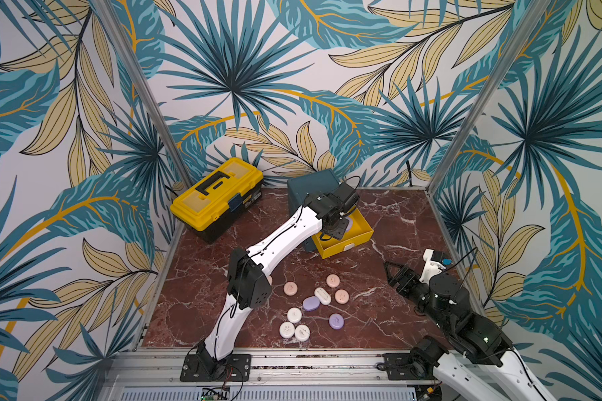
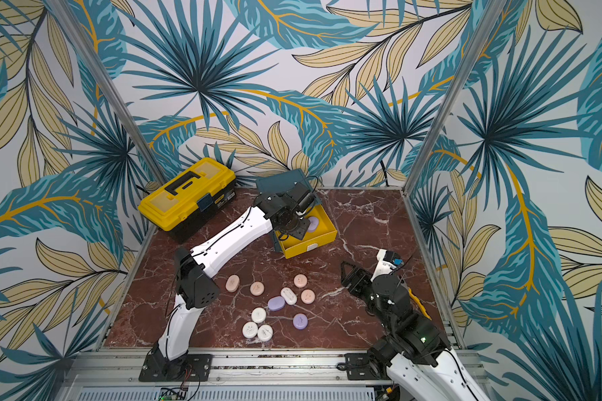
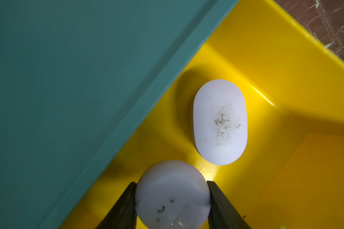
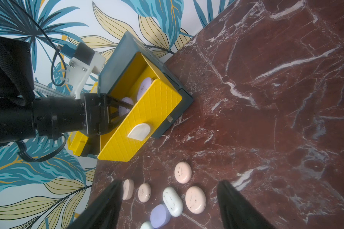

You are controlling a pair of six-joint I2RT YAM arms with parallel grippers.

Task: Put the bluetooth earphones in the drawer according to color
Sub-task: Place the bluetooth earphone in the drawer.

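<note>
Broadly, the red marble counter [image 1: 397,222] carries everything. At its far edge a yellow toolbox [image 1: 216,194] with a black handle sits shut. Near it stands the dark teal chest [image 1: 310,185], with its top yellow drawer [image 1: 362,236] standing open toward the near side. The left arm reaches across into that drawer. There the left tool [image 3: 171,183] is clenched on a lilac case [image 3: 172,202], one finger on each flank, holding it inside the drawer close to the chest's teal body. Whether the case touches the drawer floor I cannot tell. A second lilac case [image 3: 219,122] lies flat on the drawer floor just beside it. The right tool [image 1: 393,269] hangs released, jaws wide with nothing between them, above the right part of the counter and near the loose cases. Those lie clustered on the near middle of the counter: four pink cases [image 2: 257,289], four white cases [image 2: 258,315] and two loose lilac cases [image 2: 300,321]
</note>
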